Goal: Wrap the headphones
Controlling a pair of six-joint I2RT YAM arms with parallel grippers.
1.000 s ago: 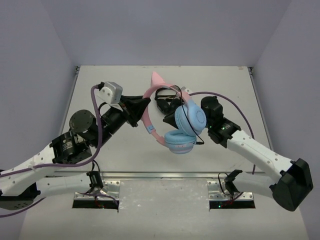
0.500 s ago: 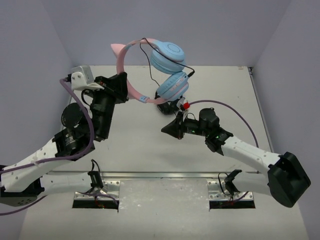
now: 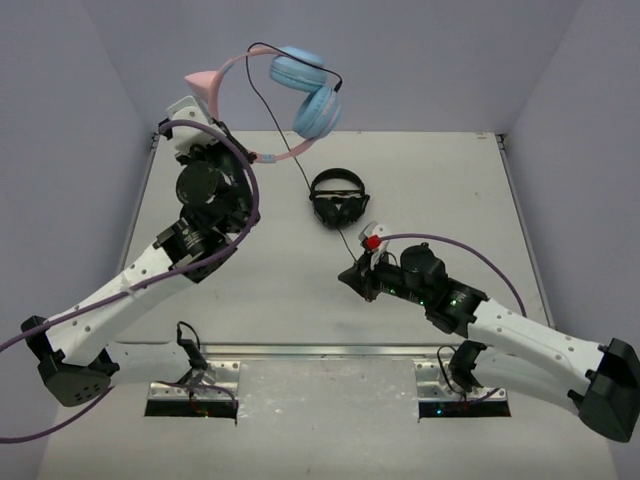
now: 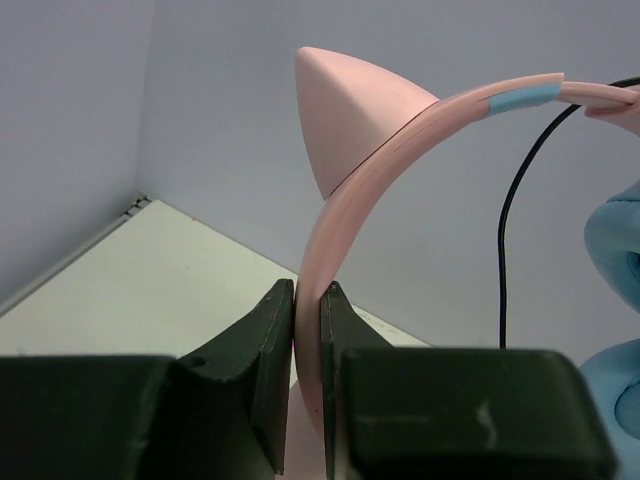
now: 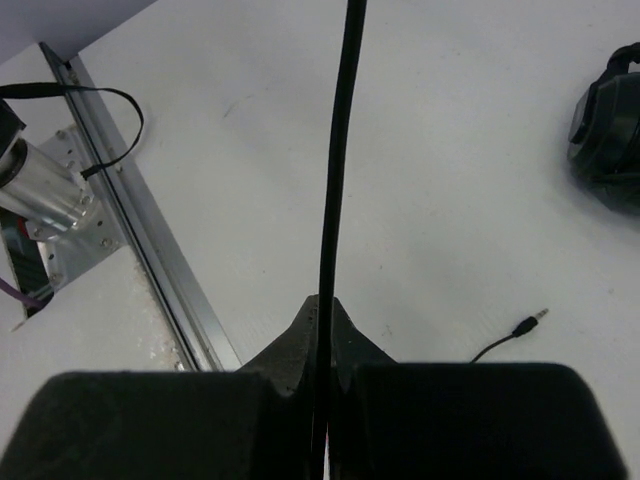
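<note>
The headphones hang high in the air at the back left: light blue earcups (image 3: 305,90), and a pink headband (image 3: 228,70) with small ears. My left gripper (image 3: 215,140) is shut on the headband, which passes between its jaws in the left wrist view (image 4: 345,230); a pink ear (image 4: 350,115) sticks up above them. The thin dark cable (image 3: 318,195) runs taut from the earcups down to my right gripper (image 3: 352,278), which is shut on it low over the table. In the right wrist view the cable (image 5: 340,150) runs straight out from the closed jaws. Its plug (image 5: 530,322) lies on the table.
All-black headphones (image 3: 338,197) lie on the table centre, under the cable; they also show in the right wrist view (image 5: 610,130). A metal rail (image 5: 130,230) runs along the table's near edge. Walls enclose the left, back and right.
My left arm has lifted the headphones higher and swung them to the left. My right gripper has slid down and toward the near edge along the cable, pulling it straight.
</note>
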